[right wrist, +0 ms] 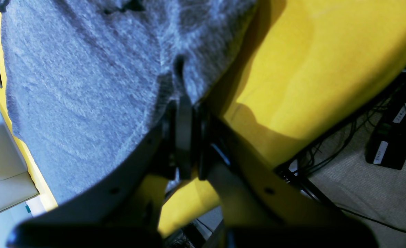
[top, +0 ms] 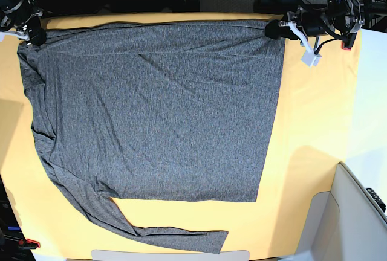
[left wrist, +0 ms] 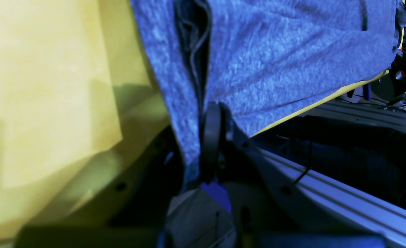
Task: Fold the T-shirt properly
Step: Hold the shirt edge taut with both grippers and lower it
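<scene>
1. The T-shirt (top: 157,116) is being shown spread flat across the yellow cloth (top: 314,122) that is covering the tabletop, filling most of the base view from about 9 o'clock to 2 o'clock.
2. One long sleeve (top: 151,228) is being stretched along the near edge, running from roughly 8 o'clock toward 6 o'clock — a strip of yellow is being left between it and the shirt's body.
3. The left end effector (top: 279,30) is being held at the shirt's far corner at about 1 o'clock in the base view; in the left wrist view its jaws (left wrist: 208,137) are being seen clenched on a bunched edge of the grey fabric (left wrist: 275,58).
4. The right end effector (top: 33,34) is being held at the opposite far corner at about 10 o'clock; in the right wrist view it (right wrist: 184,131) is being seen pinched onto a fold of the shirt (right wrist: 79,89).
5. Between the two grasps the far edge is being kept nearly straight — faint creases are being seen crossing the body diagonally.
</scene>
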Robot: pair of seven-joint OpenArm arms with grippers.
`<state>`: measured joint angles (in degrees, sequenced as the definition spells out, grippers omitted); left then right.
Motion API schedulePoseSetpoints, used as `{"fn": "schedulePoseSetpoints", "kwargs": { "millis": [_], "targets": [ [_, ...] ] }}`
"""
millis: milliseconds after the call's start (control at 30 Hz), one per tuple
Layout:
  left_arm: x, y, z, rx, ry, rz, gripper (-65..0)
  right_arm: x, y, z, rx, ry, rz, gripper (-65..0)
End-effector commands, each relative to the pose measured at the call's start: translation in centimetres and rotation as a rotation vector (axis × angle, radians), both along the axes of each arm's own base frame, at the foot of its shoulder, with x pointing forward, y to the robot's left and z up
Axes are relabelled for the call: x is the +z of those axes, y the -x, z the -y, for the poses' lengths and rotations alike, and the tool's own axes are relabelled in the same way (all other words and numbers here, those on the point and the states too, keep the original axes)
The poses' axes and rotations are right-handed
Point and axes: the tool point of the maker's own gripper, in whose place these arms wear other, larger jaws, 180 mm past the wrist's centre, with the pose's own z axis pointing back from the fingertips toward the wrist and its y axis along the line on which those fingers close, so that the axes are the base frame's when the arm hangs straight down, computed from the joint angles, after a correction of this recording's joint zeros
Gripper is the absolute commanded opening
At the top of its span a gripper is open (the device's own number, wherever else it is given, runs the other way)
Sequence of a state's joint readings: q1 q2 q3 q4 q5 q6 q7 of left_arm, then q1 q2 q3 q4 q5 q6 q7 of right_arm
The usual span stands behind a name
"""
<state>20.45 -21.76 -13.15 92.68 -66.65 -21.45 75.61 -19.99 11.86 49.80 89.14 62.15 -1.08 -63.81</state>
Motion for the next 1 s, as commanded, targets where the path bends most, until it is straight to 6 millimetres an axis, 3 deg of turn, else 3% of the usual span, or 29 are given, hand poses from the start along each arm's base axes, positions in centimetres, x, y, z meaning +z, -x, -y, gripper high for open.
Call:
{"fn": "schedulePoseSetpoints", "kwargs": {
  "millis": [0, 300, 567, 967],
  "targets": [
    [0.4, -0.2, -0.5, -0.008, -0.017, 0.013, -64.5, -1.6, 2.7, 0.6, -0.009, 0.026, -0.135, -65.0],
    [0.3, 0.3, -0.5, -0.009, -0.015, 0.001, -64.5, -1.7, 3.5, 0.6, -0.007, 0.028, -0.154, -65.0],
    [2.9, -0.1, 0.9, -0.074, -0.036, 0.096, -64.5, -1.5, 3.9, 0.8, -0.004, 0.036, -0.16, -65.0],
    [3.0, -0.2, 0.8, -0.075, -0.04, 0.097, -64.5, 2.5, 2.7, 0.8, 0.07, 0.162, -0.101, -65.0]
  ]
}}
